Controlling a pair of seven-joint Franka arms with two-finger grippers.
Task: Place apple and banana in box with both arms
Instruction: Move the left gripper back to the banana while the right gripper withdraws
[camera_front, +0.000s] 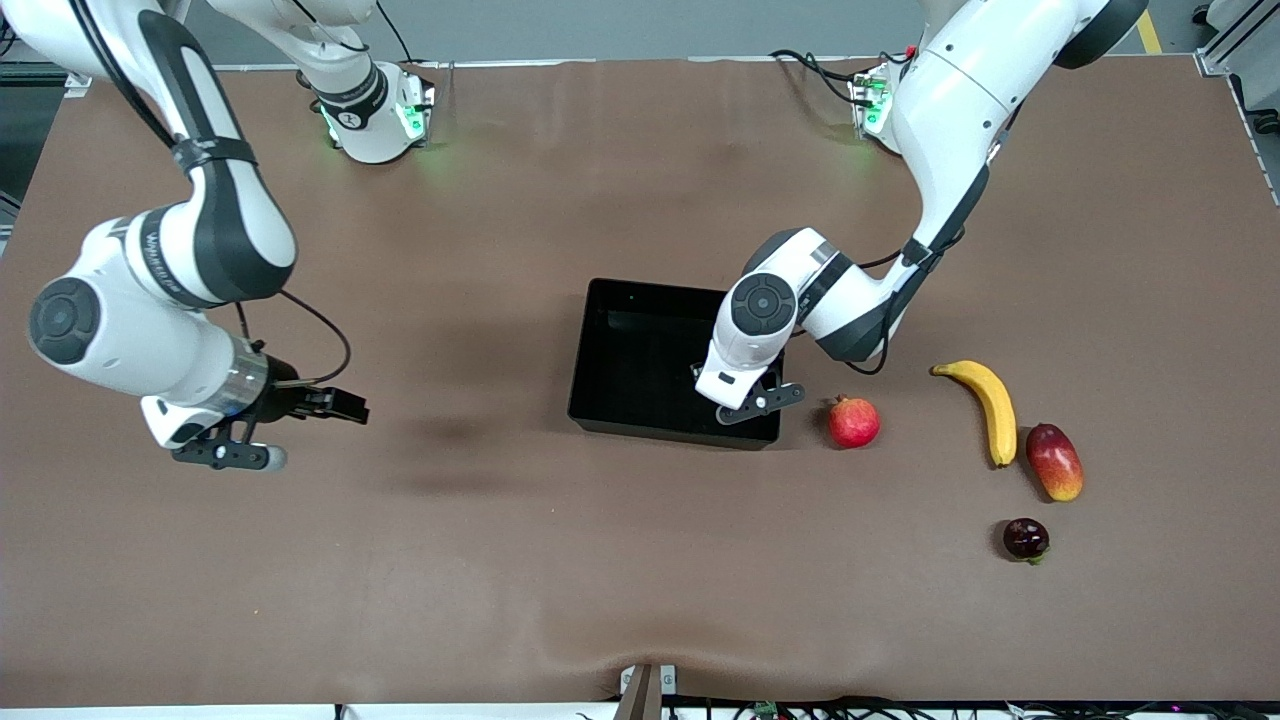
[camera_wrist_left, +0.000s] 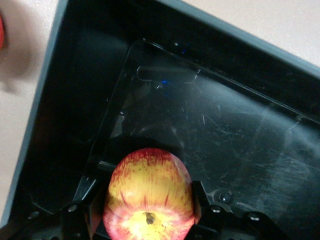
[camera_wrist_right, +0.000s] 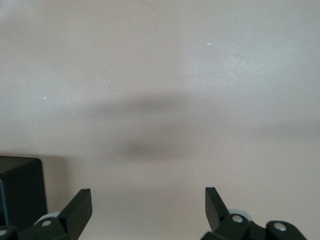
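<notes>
- The left arm (camera_front: 940, 130) reaches down from its base at the top of the front view, elbow bent, with its wrist turned down over the corner of the box (camera_front: 630, 345) that lies toward the left arm's end and nearer the front camera.
- The left gripper (camera_wrist_left: 147, 215) hangs inside the box's walls; its fingers (camera_wrist_left: 200, 197) are opening on either side of the apple (camera_wrist_left: 148, 197), which the left wrist view shows red-streaked over yellow, stem facing the camera, above the glossy black floor.
- The right arm (camera_front: 190, 230) is folded over bare surface toward its own end, well apart from the box, and is moving.
- The right gripper (camera_front: 235, 450) hovers over the brown surface (camera_front: 500, 560) with its fingers (camera_wrist_right: 77, 210) spread wide and nothing between them; a black corner of the box shows at the edge of the right wrist view.
- The banana (camera_front: 988, 405) lies on the surface toward the left arm's end, well apart from the box.
- A pomegranate (camera_front: 853, 421) sits just beside the box on that same side.
- A mango (camera_front: 1054, 461) lies just beside the banana's lower tip; a small dark round fruit (camera_front: 1026, 539) sits nearer the front camera than the mango.
- The surface is a smooth brown tabletop; a grey floor shows past its top edge.
</notes>
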